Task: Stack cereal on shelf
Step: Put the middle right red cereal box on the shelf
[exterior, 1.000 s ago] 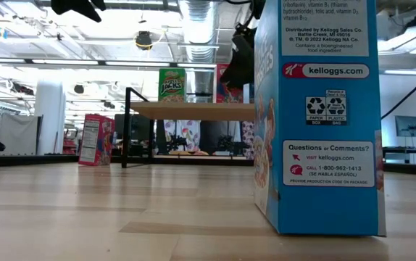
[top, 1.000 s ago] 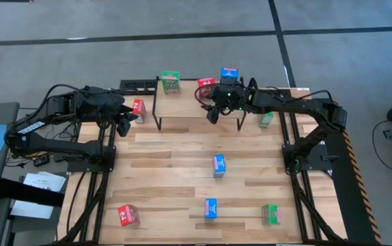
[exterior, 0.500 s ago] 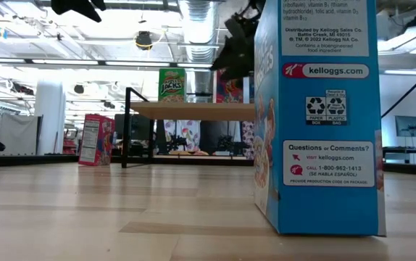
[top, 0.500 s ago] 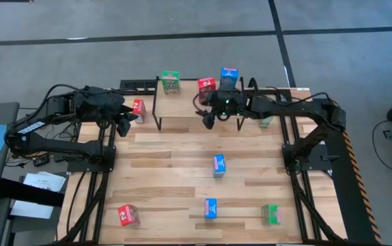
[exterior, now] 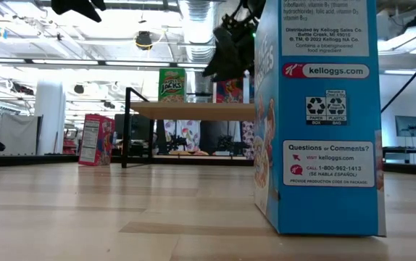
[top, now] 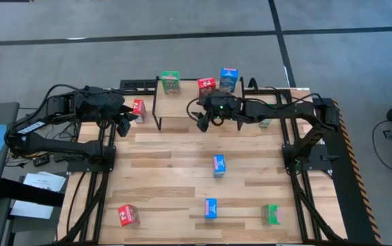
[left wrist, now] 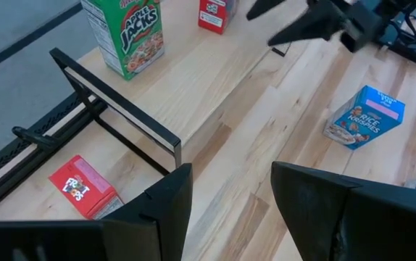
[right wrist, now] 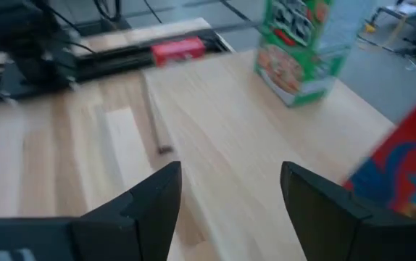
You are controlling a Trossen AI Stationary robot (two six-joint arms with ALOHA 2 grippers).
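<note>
Progress: three boxes stand upright along shelf [top: 182,106] far edge – green [top: 171,83], red [top: 206,86], blue [top: 228,79]; six remain on table, none stacked | right gripper [top: 202,121] over shelf near edge, fingers apart, empty | left gripper [top: 123,124] left of shelf, fingers apart, empty, beside red box [top: 138,108]

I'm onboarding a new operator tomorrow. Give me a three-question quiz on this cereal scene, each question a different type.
1. True or false: the right pincer holds a box.
2. How many boxes stand on the shelf?
3. Which box stands at the left end of the shelf? A red, B green, C blue

Key:
1. False; it is open and empty over the shelf's front edge.
2. Three: green box, red box, blue box.
3. B
</note>
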